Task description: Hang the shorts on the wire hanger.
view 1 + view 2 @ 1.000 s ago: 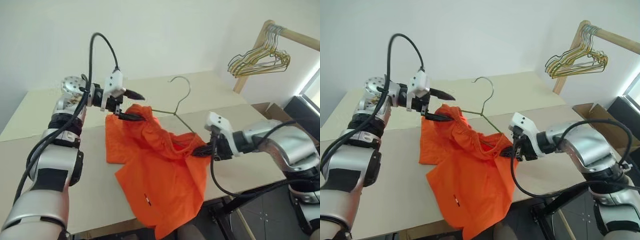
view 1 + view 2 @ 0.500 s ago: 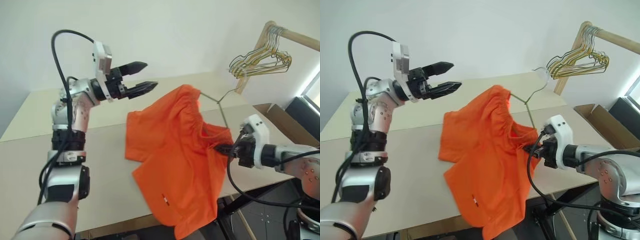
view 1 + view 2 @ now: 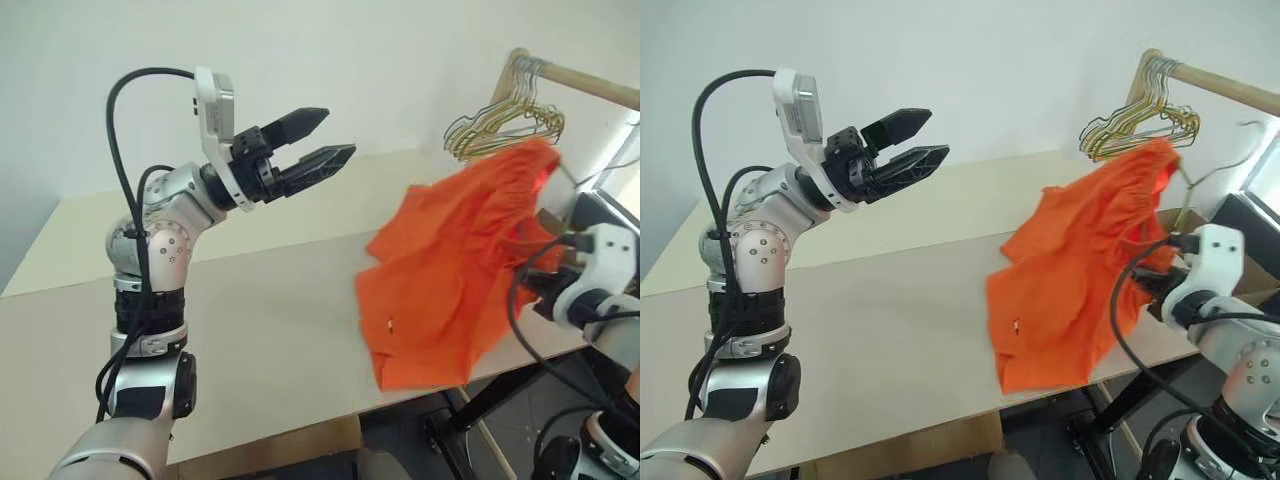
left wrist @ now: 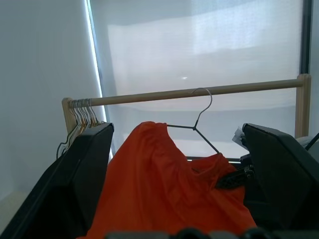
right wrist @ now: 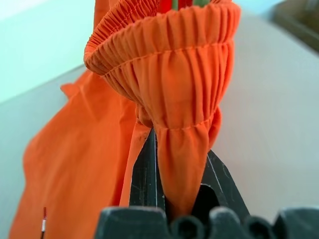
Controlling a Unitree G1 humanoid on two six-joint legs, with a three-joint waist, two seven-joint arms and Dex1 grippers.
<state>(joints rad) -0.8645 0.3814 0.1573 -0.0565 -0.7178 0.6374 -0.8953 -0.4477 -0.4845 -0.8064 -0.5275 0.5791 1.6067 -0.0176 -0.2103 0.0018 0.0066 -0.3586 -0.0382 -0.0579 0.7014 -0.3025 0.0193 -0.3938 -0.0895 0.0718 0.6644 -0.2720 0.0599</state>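
Note:
The bright orange shorts [image 3: 450,265] hang in the air over the table's right edge, draped on the thin wire hanger [image 4: 198,118], whose hook stands close to the wooden rod. My right gripper [image 5: 152,149] is shut at the hanger's lower corner, with the gathered waistband [image 5: 169,64] bunched around its fingers; it also appears from the left wrist as a dark right gripper [image 4: 230,178]. Raised high over the table's left half, my left gripper [image 3: 338,132] is open and holds nothing, pointing toward the shorts.
A wooden rack rod [image 3: 590,82] at the far right carries a bunch of wire hangers [image 3: 500,118]. The beige table [image 3: 250,330] spreads below both arms. A cardboard box [image 3: 1252,262] sits beyond the table's right end.
My right arm swung right and lifted the hanger with the shorts off the table toward the rack. The left gripper let go of the shorts, rose and turned toward the right, open.

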